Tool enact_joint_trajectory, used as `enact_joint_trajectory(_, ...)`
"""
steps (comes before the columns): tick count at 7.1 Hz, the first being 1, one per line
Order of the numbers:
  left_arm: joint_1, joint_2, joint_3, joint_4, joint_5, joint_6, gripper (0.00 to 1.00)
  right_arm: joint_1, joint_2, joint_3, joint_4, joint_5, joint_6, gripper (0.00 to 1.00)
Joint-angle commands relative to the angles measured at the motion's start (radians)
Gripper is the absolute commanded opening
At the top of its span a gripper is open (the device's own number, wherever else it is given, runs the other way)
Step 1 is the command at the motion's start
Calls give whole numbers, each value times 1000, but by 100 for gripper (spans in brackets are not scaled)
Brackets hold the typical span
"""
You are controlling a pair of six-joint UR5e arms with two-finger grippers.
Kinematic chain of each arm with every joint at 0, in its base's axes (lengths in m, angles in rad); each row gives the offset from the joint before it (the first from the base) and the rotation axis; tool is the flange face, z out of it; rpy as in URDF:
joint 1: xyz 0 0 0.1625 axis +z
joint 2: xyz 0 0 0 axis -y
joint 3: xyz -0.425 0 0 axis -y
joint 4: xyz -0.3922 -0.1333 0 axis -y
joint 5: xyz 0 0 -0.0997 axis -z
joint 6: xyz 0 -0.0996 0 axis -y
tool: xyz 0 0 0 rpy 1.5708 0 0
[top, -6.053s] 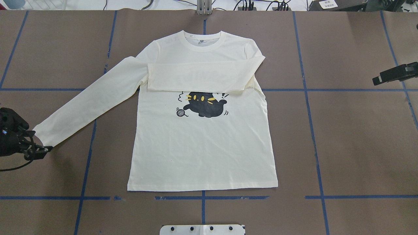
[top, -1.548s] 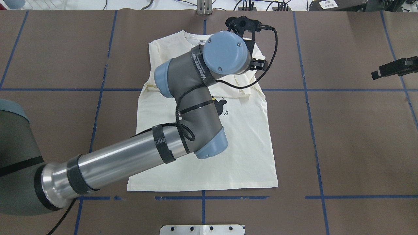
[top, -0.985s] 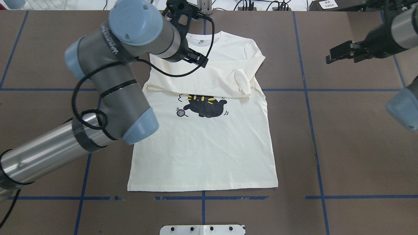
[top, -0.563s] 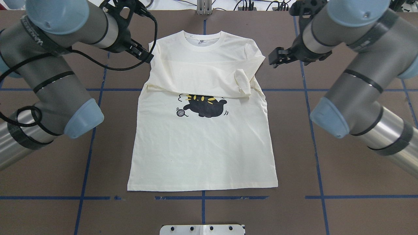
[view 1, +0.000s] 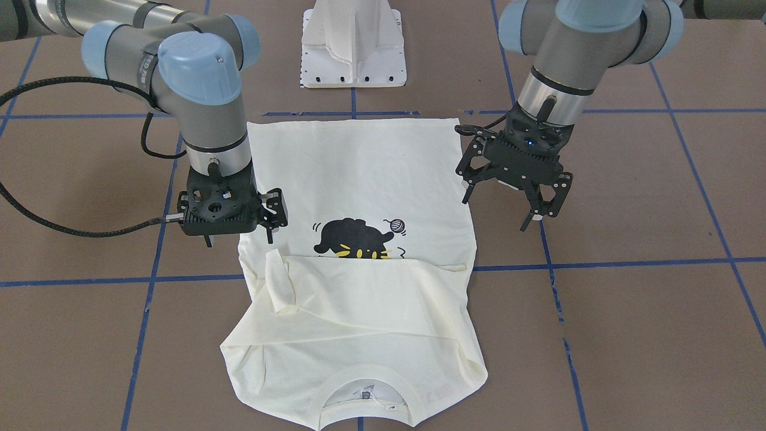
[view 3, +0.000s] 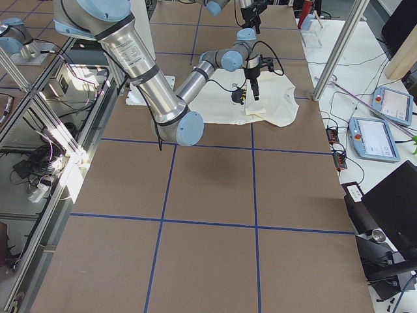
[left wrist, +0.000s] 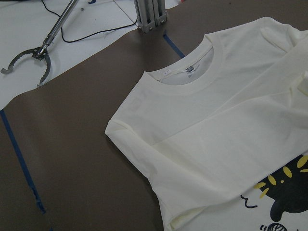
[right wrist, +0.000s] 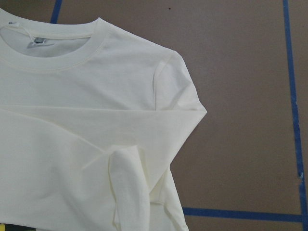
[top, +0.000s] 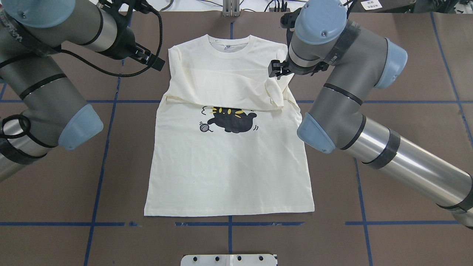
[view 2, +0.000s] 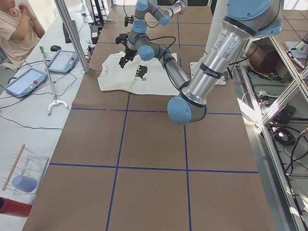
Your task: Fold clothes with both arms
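Note:
The cream long-sleeve shirt (top: 229, 166) lies flat on the brown table with its black cat print (top: 231, 120) up. Both sleeves are folded across the chest, and one cuff (top: 273, 92) is bunched near the right shoulder. My left gripper (top: 155, 63) hovers open just outside the shirt's left shoulder, with nothing in it; the front view shows its fingers (view 1: 508, 209) spread. Over the right shoulder edge hangs my right gripper (top: 276, 69), also open and empty (view 1: 242, 224). Both wrist views show the shirt (left wrist: 216, 134) (right wrist: 96, 96) and the table around it, no fingers.
The white pedestal base (view 1: 353, 48) stands at the robot's side of the table. Blue tape lines (top: 107, 147) grid the brown cover. A metal grabber tool (left wrist: 33, 53) lies on the white bench beyond the collar. A person (view 2: 19, 29) sits by tablets (view 2: 62, 60).
The left sleeve, stretched out earlier, now lies across the chest, laid there and let go by my left gripper. Both arms then swung to the shoulders; the right gripper came in last.

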Motion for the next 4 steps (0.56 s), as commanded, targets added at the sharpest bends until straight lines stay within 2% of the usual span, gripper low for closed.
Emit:
enact_joint_trajectory(1, 3, 22, 8, -13, -25, -20, 100, -3, 19, -152, 177, -1, 4, 98)
enact_joint_trajectory(4, 5, 25, -1, -10, -23, -24, 100, -70, -13, -154, 156, -27, -8, 90)
